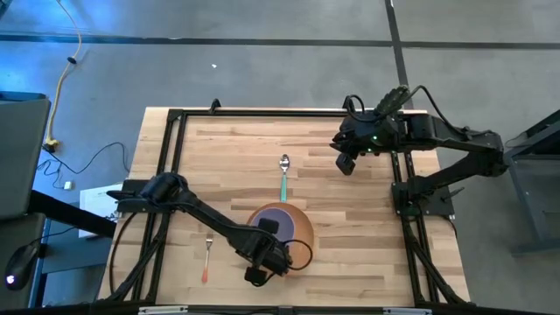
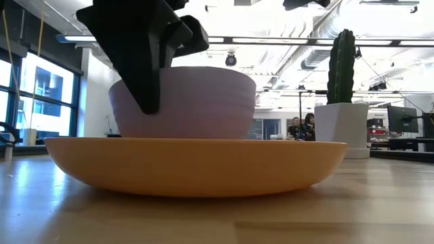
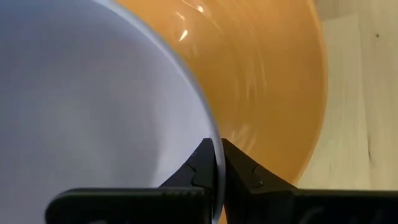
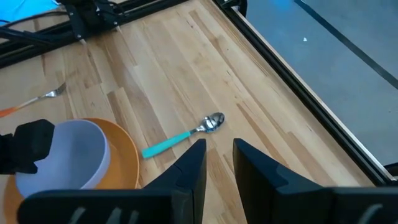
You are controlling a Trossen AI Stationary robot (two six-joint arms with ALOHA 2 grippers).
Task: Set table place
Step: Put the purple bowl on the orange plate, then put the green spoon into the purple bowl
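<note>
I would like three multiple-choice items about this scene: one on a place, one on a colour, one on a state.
1. Where is the bowl?
A. on the plate
B. beside the fork
C. on the floor

2. What colour is the spoon handle?
A. orange
B. teal
C. black

3. What is the left gripper doing?
A. hanging open above the spoon
B. gripping the fork
C. shut on the bowl's rim

Answers:
1 A, the low view shows the bowl resting in the plate.
2 B, the handle looks teal in the right wrist view.
3 C, the left wrist view shows the fingers pinching the rim.
</note>
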